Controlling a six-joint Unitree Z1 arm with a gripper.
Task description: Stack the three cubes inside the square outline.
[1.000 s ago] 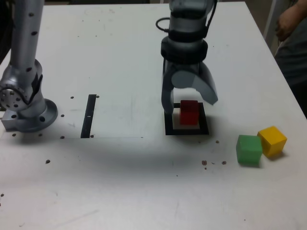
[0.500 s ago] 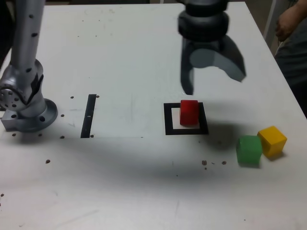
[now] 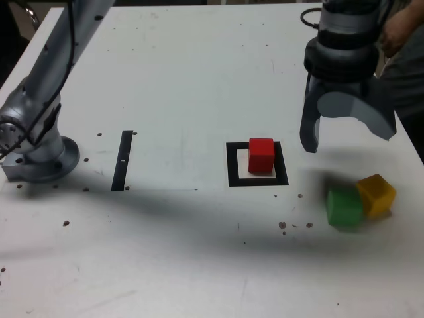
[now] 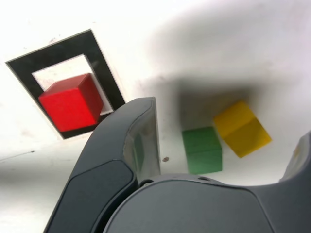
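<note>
Red cube [image 3: 261, 155] sits inside the square outline [image 3: 233, 164]; green cube [image 3: 344, 207] touches the yellow cube [image 3: 376, 195] on the bench [image 3: 185, 79]. Hand [image 3: 346, 132] hangs spread, empty. Cubes look light, rigid; pinch opposite flat faces

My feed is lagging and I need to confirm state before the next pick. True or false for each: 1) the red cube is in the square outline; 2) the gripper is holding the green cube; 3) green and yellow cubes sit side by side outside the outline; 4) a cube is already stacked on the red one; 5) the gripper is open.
1) True: the red cube sits in the square outline.
2) False: the gripper holds nothing; the green cube lies on the table.
3) True: the green cube and the yellow cube lie next to each other, to the exterior view's right of the outline.
4) False: nothing is on the red cube.
5) True: the jaws are spread wide.
</note>
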